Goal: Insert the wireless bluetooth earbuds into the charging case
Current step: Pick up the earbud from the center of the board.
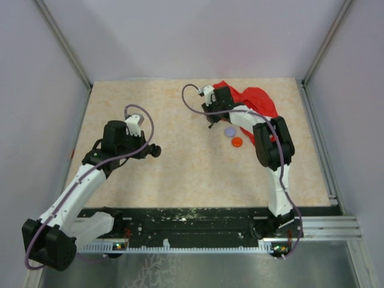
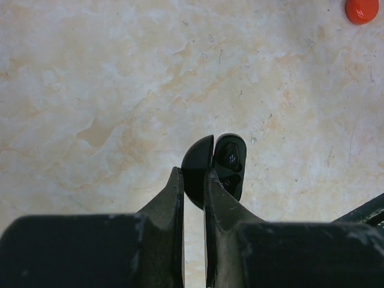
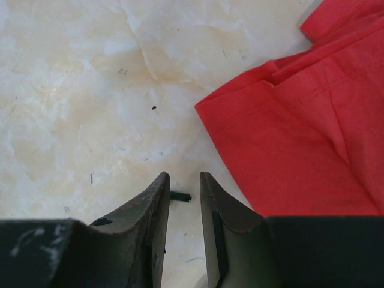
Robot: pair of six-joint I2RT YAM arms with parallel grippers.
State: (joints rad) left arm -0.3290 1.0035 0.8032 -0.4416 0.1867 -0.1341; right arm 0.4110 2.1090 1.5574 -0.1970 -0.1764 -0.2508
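Note:
My left gripper (image 1: 152, 150) (image 2: 192, 175) is shut on the charging case (image 1: 156, 150) (image 2: 223, 161). The case is a small round black shell, hinged open, with dark hollows showing on its inner face, and I hold it edge-on above the table. My right gripper (image 1: 211, 120) (image 3: 184, 177) hangs low over the table beside the red cloth, its fingers a narrow gap apart. A tiny black stick-like piece (image 3: 181, 196) lies between the fingertips, touching the left one; I cannot tell whether it is an earbud. No earbud with a red-orange tip shows clearly in any view.
A red cloth (image 1: 255, 99) (image 3: 300, 132) lies at the back right, close to my right gripper. A lavender disc (image 1: 229, 131) and a red disc (image 1: 237, 142) (image 2: 362, 10) sit just in front of it. Grey walls enclose the table.

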